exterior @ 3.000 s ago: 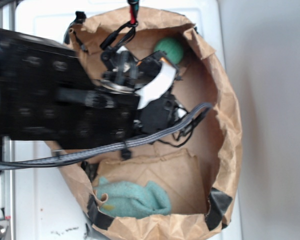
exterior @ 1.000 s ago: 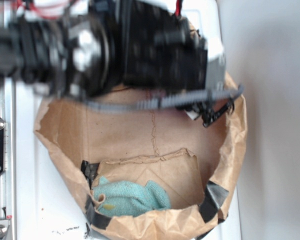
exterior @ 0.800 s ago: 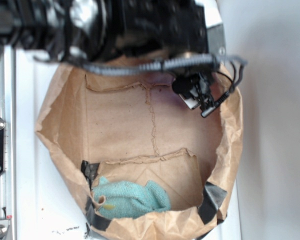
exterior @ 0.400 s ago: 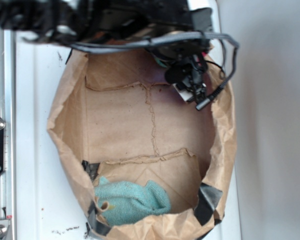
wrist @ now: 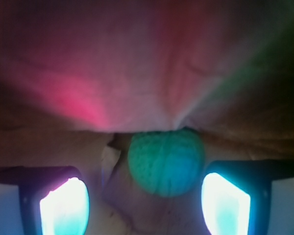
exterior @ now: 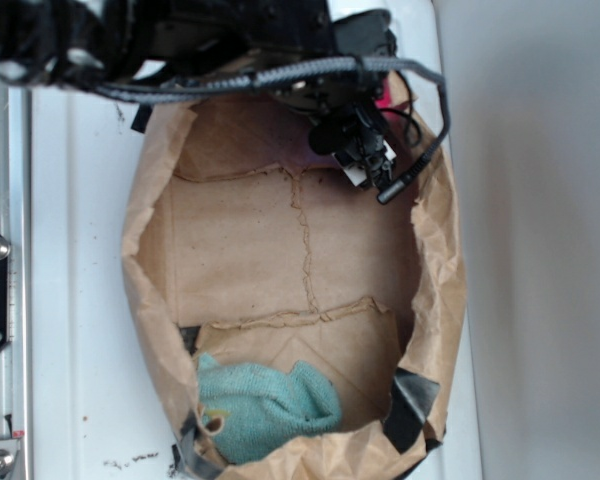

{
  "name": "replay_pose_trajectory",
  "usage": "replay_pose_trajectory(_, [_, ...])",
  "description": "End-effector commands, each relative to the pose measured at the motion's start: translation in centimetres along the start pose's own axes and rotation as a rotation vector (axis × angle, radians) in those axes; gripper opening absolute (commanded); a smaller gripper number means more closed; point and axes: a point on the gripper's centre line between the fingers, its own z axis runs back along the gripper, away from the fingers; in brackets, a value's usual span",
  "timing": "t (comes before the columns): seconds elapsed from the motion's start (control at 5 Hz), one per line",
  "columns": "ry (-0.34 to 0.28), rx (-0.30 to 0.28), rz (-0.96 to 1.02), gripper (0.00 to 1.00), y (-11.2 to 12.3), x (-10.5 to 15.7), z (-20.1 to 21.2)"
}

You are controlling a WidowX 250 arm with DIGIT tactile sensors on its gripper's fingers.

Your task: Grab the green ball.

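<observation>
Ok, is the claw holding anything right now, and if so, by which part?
Nothing is held. In the wrist view the claw is open, and the green ball sits between and just beyond its two fingers, touching neither.

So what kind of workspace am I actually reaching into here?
Probably a lab tabletop rig, not a home: a crumpled brown paper bag taped open on a white surface, holding a teal cloth and the green ball, ahead of the open gripper.

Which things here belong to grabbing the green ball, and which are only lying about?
Belong to the job:
- green ball, against the paper wall
- end effector, open, a finger on either side of the ball

Only lying about:
- teal cloth
- brown paper bag holding everything
</observation>
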Motion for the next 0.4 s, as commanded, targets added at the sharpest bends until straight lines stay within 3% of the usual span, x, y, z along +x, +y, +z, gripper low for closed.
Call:
replay_pose_trajectory(0.0, [-0.108,0.0,0.03,1.0,1.11,1.03,-1.29])
replay_pose_trajectory(0.2, [-0.11,0.005,0.033,1.0,0.96,1.19,-1.82])
